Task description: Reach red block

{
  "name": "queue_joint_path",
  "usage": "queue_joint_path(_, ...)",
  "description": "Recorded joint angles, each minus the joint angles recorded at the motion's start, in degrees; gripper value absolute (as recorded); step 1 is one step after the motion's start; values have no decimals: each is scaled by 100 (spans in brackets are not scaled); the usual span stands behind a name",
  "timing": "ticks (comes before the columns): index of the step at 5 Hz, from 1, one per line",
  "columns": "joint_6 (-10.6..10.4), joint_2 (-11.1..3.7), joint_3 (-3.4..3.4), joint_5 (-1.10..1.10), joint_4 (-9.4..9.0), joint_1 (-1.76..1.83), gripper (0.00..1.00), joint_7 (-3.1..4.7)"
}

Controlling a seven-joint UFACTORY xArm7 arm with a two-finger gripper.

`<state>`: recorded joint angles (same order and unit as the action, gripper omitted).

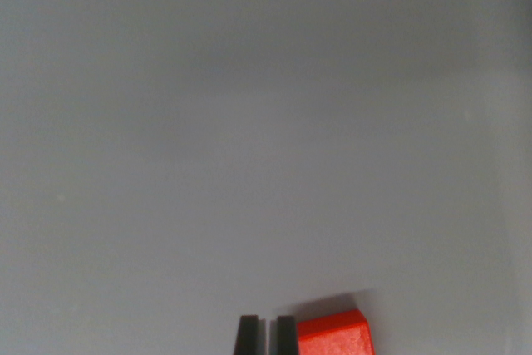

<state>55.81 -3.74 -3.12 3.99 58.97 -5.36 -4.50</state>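
Down at six o'clock, the gripper (pixel 266 337), nearly closed and empty, should nudge toward three o'clock over the red block (pixel 334 337).

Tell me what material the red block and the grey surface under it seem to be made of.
The red rectangular block looks like matte painted wood or plastic: its top is slightly grainy, with no gloss. The plain grey surface looks smooth and matte, perhaps laminate or painted board. The blur leaves both uncertain.

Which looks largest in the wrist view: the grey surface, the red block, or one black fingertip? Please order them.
1. Grey surface, filling nearly the whole picture.
2. Red block, cut off by the bottom edge.
3. Black fingertip, also cut off; it is nearer the camera, so true size is unsure.
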Motion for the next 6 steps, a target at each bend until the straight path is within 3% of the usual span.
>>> queue_joint_path(1,-268,-17,-27,45,-240,-29,0,-32)
queue_joint_path(2,-268,-17,-27,45,-240,-29,0,-32)
queue_joint_path(3,-536,-34,-54,91,-479,-59,0,-64)
queue_joint_path(4,-536,-34,-54,91,-479,-59,0,-64)
queue_joint_path(5,-790,-50,-79,134,-707,-86,0,-95)
queue_joint_path(6,-790,-50,-79,134,-707,-86,0,-95)
